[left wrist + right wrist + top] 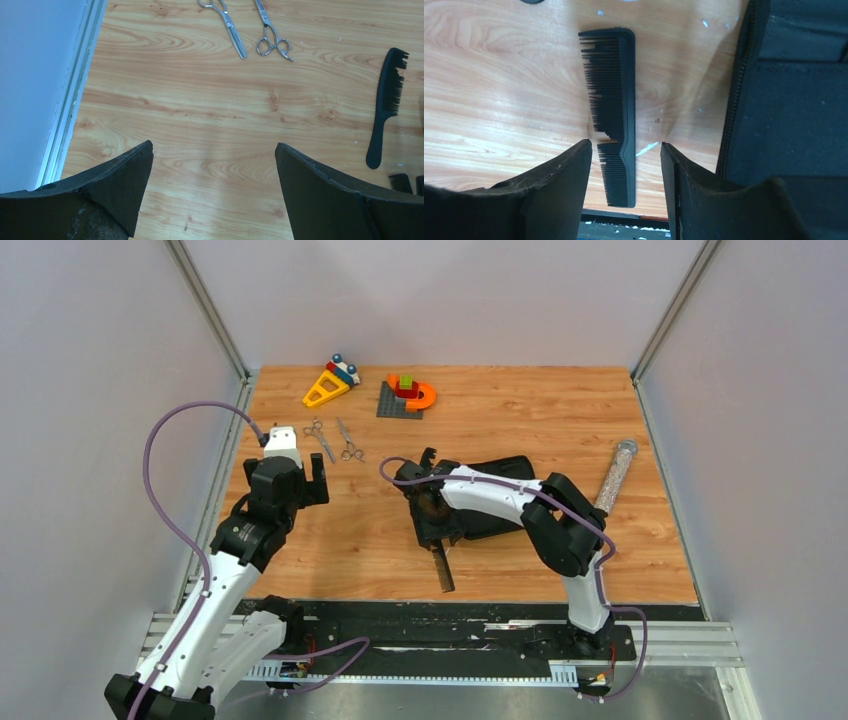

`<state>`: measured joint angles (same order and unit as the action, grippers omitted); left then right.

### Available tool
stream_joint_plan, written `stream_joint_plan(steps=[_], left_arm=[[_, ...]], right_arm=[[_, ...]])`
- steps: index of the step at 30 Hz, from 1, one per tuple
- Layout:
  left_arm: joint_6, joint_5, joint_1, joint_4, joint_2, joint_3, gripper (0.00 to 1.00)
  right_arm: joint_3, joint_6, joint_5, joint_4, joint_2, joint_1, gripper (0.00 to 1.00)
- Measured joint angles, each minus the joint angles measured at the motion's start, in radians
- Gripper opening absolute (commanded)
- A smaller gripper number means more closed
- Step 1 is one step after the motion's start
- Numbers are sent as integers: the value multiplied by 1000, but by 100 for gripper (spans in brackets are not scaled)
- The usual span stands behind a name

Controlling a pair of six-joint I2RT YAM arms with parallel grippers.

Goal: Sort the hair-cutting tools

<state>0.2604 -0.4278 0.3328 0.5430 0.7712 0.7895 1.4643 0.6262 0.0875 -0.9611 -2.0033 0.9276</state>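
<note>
Right pincer [624, 145] astride the black comb [620, 75], not clamped.
Your comb lies flat by the bench's [499, 100] near edge, just left of the black pouch [794, 110], long axis near-to-far; half-open fingers [554, 190] flank its near end. Right arm folds leftward, wrist tipped down. Left pincer [214, 145] hangs wide, well apart.

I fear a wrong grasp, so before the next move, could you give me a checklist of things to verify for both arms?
1. Right gripper open: ok.
2. Flat comb lies loose below it, not gripped: ok.
3. Comb teeth complete: not ok, several are missing.
4. Black case beside the comb, not touching it: ok; case open: cannot tell.
5. Left gripper open, empty: ok.
6. Toothed scissors and plain scissors lie apart: ok.
</note>
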Motion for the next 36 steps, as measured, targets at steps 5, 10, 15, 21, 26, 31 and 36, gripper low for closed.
stream_joint_plan(steps=[5,10,15,21,26,31,36], left_arm=[[0,0,5,0,0,0,100],[0,0,8,0,0,0,100],[0,0,14,0,2,0,100],[0,9,14,0,6,0,100],[-1,37,14,-1,8,0,100],[-5,54,14,-4,9,0,100],[-11,85,14,-11,9,0,100]], right_arm=[[24,1,-10,12,-40,-1,52],[55,1,-12,20,-64,-1,47],[74,1,-16,20,-77,-1,39],[78,-3,-16,27,-79,2,27],[82,-14,0,30,-76,3,22],[88,-41,34,35,-68,2,21],[124,-60,62,36,-40,0,19]])
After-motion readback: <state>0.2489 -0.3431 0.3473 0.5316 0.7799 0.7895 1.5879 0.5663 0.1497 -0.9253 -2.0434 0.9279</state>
